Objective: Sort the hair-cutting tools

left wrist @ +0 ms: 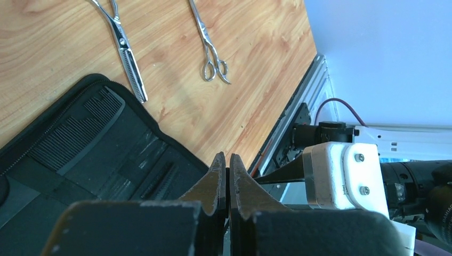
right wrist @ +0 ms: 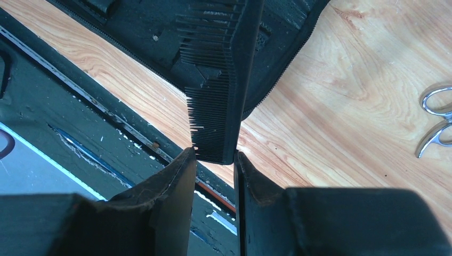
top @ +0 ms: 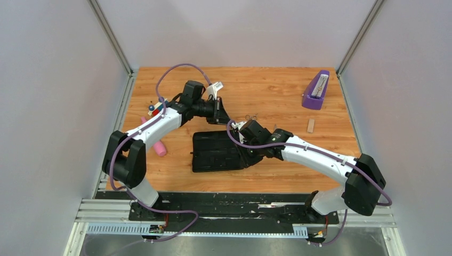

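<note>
The black zip case (top: pixel 213 152) lies open at the table's middle. My right gripper (top: pixel 246 151) is over its right side. In the right wrist view this gripper (right wrist: pixel 215 154) is shut on the end of the straight black comb (right wrist: pixel 224 80), which reaches out over the case (right wrist: pixel 288 32). My left gripper (top: pixel 224 118) is at the case's far right corner. Its jaws (left wrist: pixel 226 156) are shut, with the tips well above the case's edge (left wrist: pixel 176 144). The handled comb (left wrist: pixel 74 133) lies inside the case. Two silver scissors (left wrist: pixel 126 53) (left wrist: pixel 209 48) lie on the wood beyond the case. One pair also shows in the right wrist view (right wrist: pixel 437 120).
A pink tube (top: pixel 158 148) lies left of the case, under the left arm. Small coloured items (top: pixel 154 109) sit at the far left. A purple stand (top: pixel 316 90) and a small wooden block (top: pixel 311 125) are at the back right. A black rail (top: pixel 234 205) runs along the near edge.
</note>
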`<state>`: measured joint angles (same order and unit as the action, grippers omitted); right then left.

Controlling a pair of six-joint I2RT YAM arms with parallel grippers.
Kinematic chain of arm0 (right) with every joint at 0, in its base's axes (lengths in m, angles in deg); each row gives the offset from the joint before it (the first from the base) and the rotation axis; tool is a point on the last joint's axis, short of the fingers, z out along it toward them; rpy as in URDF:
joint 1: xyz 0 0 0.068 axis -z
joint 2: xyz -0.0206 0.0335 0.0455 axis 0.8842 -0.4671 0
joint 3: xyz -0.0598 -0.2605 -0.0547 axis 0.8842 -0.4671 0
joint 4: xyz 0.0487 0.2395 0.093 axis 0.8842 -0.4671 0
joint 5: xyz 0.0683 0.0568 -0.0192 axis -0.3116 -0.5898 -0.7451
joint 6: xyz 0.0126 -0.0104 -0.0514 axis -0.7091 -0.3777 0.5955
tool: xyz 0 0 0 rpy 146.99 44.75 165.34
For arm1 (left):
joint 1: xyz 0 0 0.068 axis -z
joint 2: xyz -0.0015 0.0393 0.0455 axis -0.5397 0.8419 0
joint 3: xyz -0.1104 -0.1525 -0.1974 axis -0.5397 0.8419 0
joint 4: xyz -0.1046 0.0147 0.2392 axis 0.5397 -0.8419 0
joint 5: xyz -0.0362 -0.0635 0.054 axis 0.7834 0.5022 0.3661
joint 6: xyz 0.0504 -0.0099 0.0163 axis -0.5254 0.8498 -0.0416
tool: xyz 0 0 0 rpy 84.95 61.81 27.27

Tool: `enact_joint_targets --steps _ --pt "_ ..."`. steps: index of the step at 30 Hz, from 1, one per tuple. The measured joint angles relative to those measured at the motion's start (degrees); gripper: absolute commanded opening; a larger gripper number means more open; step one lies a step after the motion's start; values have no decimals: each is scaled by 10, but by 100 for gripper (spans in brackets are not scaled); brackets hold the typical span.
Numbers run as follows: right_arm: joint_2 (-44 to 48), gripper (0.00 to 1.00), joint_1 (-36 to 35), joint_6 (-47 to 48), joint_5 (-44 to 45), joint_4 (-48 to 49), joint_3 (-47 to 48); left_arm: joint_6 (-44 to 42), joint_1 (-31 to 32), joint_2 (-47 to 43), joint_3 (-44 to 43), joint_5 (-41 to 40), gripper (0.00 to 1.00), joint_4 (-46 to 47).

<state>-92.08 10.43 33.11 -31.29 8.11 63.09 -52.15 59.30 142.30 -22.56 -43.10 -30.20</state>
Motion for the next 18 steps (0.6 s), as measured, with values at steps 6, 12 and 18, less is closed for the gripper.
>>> enact_joint_targets --steps 6,12,18 --pt "9 54 0 -2 4 12 2 2 -2 -47 18 -35 0 5" --pt "11 60 7 -12 15 27 15 32 -38 -179 122 -122 0 55" --pt "9 57 65 -48 17 49 26 69 -68 -298 216 -252 0 80"
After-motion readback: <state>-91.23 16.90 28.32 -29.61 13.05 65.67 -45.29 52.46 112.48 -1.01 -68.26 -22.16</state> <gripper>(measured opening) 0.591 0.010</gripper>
